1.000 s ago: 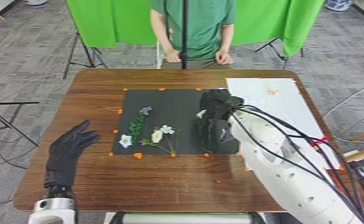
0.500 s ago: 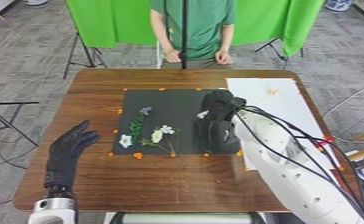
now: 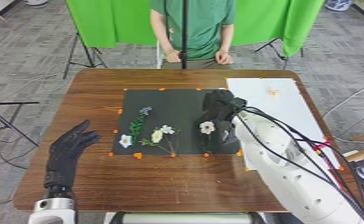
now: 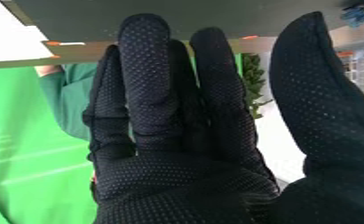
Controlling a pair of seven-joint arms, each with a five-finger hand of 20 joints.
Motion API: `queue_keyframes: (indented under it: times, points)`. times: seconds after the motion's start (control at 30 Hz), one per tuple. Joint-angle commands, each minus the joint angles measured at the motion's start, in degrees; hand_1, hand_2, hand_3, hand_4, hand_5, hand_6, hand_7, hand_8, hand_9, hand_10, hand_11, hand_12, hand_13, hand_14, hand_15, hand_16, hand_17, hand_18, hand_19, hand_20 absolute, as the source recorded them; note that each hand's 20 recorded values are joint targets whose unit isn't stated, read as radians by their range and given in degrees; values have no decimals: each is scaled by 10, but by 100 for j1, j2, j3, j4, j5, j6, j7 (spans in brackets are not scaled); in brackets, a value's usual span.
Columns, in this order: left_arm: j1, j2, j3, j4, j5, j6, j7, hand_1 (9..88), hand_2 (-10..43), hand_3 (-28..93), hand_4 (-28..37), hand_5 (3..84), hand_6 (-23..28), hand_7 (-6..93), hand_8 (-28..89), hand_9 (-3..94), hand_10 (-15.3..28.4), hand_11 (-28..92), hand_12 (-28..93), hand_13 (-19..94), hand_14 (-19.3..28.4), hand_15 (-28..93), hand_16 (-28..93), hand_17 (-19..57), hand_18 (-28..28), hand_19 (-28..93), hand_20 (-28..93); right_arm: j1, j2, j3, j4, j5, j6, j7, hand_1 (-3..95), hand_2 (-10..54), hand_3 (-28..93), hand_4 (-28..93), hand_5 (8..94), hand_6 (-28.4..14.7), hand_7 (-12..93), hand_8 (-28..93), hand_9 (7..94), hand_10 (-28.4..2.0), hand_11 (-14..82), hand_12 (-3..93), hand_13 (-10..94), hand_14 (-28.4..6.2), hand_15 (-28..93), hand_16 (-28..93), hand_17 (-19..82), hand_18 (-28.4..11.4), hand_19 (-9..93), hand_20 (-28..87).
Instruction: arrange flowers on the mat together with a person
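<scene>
A robot's right hand in a black fabric glove (image 3: 217, 106) is poised over the right part of a black rectangular mat (image 3: 174, 100) on a brown wooden table (image 3: 178, 187), its fingers straight and the thumb held apart. A white flower with a darker centre (image 3: 207, 127) appears just beside the glove, on the side toward the robot's left; whether the hand has any hold on it, the pictures cannot tell. In the right wrist view, a strip of small green leaves (image 4: 253, 80) shows between the extended fingers and the thumb.

Across the left part of the mat lies the arrangement: a blue-purple bloom (image 3: 146, 110) tops a leafy green stem (image 3: 136, 126), with a white open blossom (image 3: 125, 141) near its lower end. Just to the right, a sprig of creamy white flowers (image 3: 166, 130) spreads its thin green stems toward the mat's near edge.

The left hand, also in a black fabric glove (image 3: 67, 147), is positioned to the left of the mat, apart from it, fingers loosely extended. Orange marks dot the mat's border. A white rectangular sheet (image 3: 263, 85) lies on the table's right side, a small pale object (image 3: 273, 92) near its far end.
</scene>
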Motion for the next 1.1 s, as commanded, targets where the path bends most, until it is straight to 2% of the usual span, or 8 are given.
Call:
queue_keyframes:
  times: [0.03,0.17,0.3,0.43,0.57,0.63,0.8,1.1]
  points:
    - [60,-33,41,39,1,-30,-32,227,-27,715,-237,480,34,105,-58,516,145,179,134,458,176,209,-26,153,134,147,210,-337,88,603,-629,904,1075,-25,391,-95,697,-233,609,3,145,-108,555,-146,81,195,615,-131,484,272,215,-209,558,450]
    - [67,-45,44,30,2,-20,-18,227,-27,715,-238,480,34,105,-58,516,145,179,134,459,175,210,-26,153,134,147,210,-1097,-85,1648,-1182,3743,1861,-348,313,-45,688,-210,609,0,151,-106,561,-149,83,194,596,-140,337,254,216,-194,477,393]
    - [123,-42,15,3,0,-21,-26,227,-26,715,-238,480,34,105,-58,516,145,179,134,459,176,210,-26,154,133,147,210,-2186,-354,2851,-1587,6882,1318,-1203,239,6,673,-182,596,-15,129,-94,558,-161,80,190,532,-154,215,259,208,-180,353,345]
    - [137,-39,3,-9,-4,-28,-31,227,-26,715,-237,480,34,105,-58,516,145,178,134,459,176,210,-26,155,132,146,210,-3448,-551,3479,-1981,8337,1175,-1956,171,36,680,-168,536,-23,94,-80,506,-167,64,182,448,-159,137,264,192,-180,251,315]
    - [179,-34,-16,-37,11,-41,-37,228,-25,713,-238,480,34,105,-58,517,146,178,134,459,176,210,-27,155,132,144,210,-4588,-802,3893,-2246,8766,889,-2447,86,57,712,-184,436,-16,53,-70,438,-143,50,147,328,-135,80,174,178,-172,98,266]
    - [178,-26,-25,-42,9,-49,-39,228,-25,713,-238,480,35,105,-58,517,146,178,134,459,176,210,-27,156,132,144,211,-5020,-994,4042,-2297,8694,793,-2581,34,67,721,-198,364,-15,33,-72,382,-117,32,114,256,-99,47,87,151,-161,28,232]
    - [160,-26,-28,-50,35,-87,-70,228,-26,713,-238,482,35,103,-59,517,146,178,133,459,177,210,-26,156,132,143,212,-5662,-1382,4317,-2304,8438,564,-2421,-24,85,684,-256,240,-15,31,-88,300,-93,11,53,156,-51,43,-82,74,-114,-6,181]
    - [164,-18,33,-67,121,-162,-100,226,-26,714,-240,485,36,98,-61,520,147,174,129,460,176,208,-26,157,131,140,213,-5873,-1566,3929,-2349,8262,1584,-2661,-26,90,647,-279,262,18,61,-93,289,-92,11,56,157,-73,65,-93,80,-123,5,182]
